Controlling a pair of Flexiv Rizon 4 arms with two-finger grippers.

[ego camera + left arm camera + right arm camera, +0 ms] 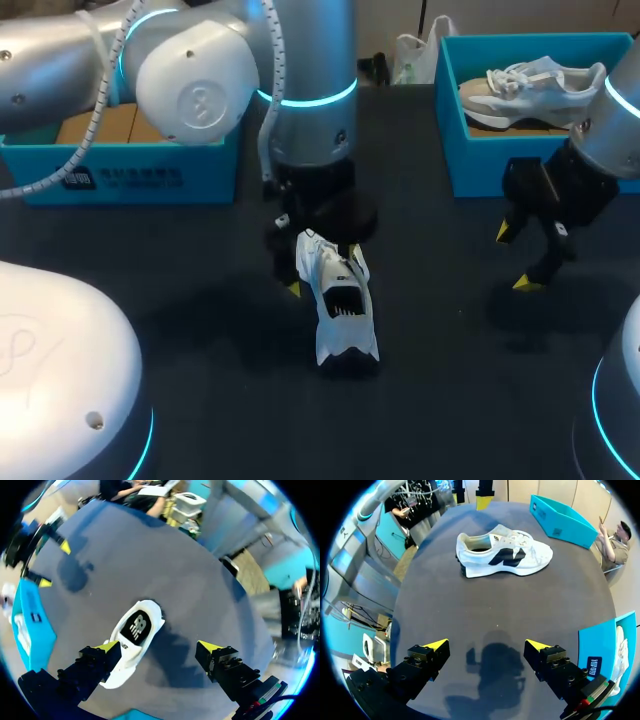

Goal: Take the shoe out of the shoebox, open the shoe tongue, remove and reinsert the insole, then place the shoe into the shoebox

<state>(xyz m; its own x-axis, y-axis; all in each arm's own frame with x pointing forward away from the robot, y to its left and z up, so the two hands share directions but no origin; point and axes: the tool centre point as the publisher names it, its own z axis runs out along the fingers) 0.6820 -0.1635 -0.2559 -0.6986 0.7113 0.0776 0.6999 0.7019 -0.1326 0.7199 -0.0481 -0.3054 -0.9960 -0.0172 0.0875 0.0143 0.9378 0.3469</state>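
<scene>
Dark table (450,390) carries two blue boxes; the left shoebox (130,178) shows only cardboard. The white shoe (340,305) stands on its sole mid-table, so taking it out looks done. Its insole (136,626) lies inside; the tongue and insole work and the return seem to remain. The left gripper (159,647) hangs spread over the shoe, gripping nothing. The right gripper (487,645), also spread, is well apart.

A white shoe (340,305) with a black side logo stands upright on its sole mid-table, heel toward the robot, its dark insole (136,627) visible through the opening. The open blue shoebox (500,160) sits at the far right, well apart, holding a second pale sneaker (530,85).
</scene>
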